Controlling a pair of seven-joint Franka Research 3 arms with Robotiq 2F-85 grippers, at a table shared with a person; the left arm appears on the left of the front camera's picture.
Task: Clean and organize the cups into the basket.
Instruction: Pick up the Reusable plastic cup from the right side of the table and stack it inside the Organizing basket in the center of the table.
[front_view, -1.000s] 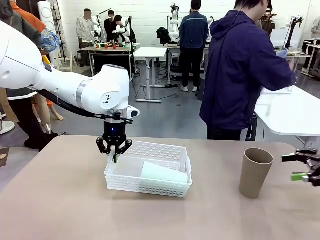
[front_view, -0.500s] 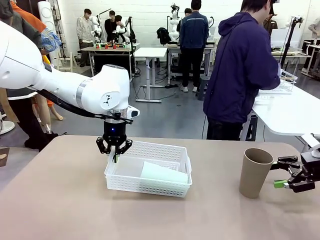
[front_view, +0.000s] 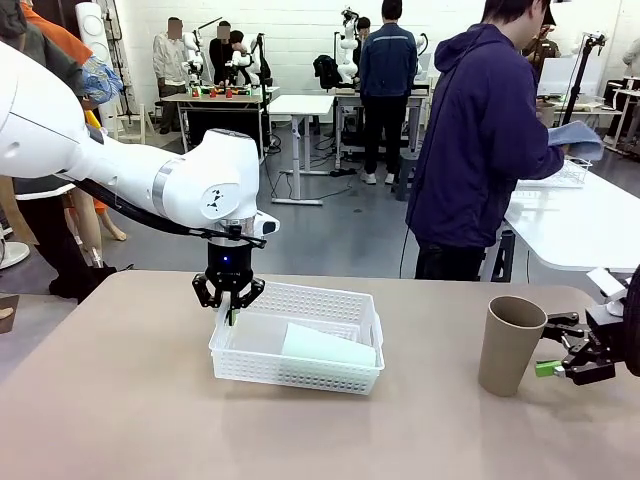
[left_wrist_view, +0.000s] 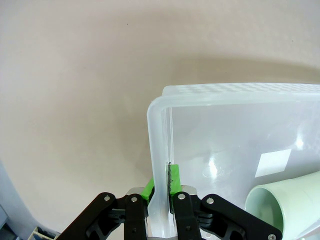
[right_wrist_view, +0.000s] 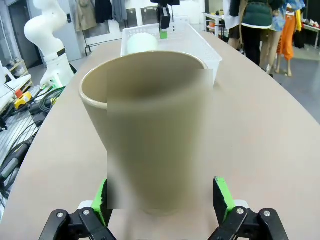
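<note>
The white lattice basket (front_view: 345, 305) stands left of centre on the table, and a pale mint cup (front_view: 326, 347) lies on its side inside it. My left gripper (front_view: 232, 314) is shut on the basket's left rim; in the left wrist view its fingers (left_wrist_view: 174, 180) pinch the basket (left_wrist_view: 225, 91) wall, the mint cup (left_wrist_view: 287, 205) to the right. A tan cup (front_view: 509, 345) stands upright at the right. My right gripper (front_view: 548, 345) is open just right of it. In the right wrist view the tan cup (right_wrist_view: 150, 130) stands between the green pads (right_wrist_view: 221, 196), untouched.
A person in a dark blue jacket (front_view: 480, 140) stands at the far side, turned to a white side table (front_view: 580, 225) with a blue cloth (front_view: 578, 138) and a wire basket (front_view: 566, 172). Bare tabletop lies between the basket and the tan cup.
My right gripper has moved left, up to the tan cup, still open. The left gripper and basket have not moved. The person now holds up a blue cloth.
</note>
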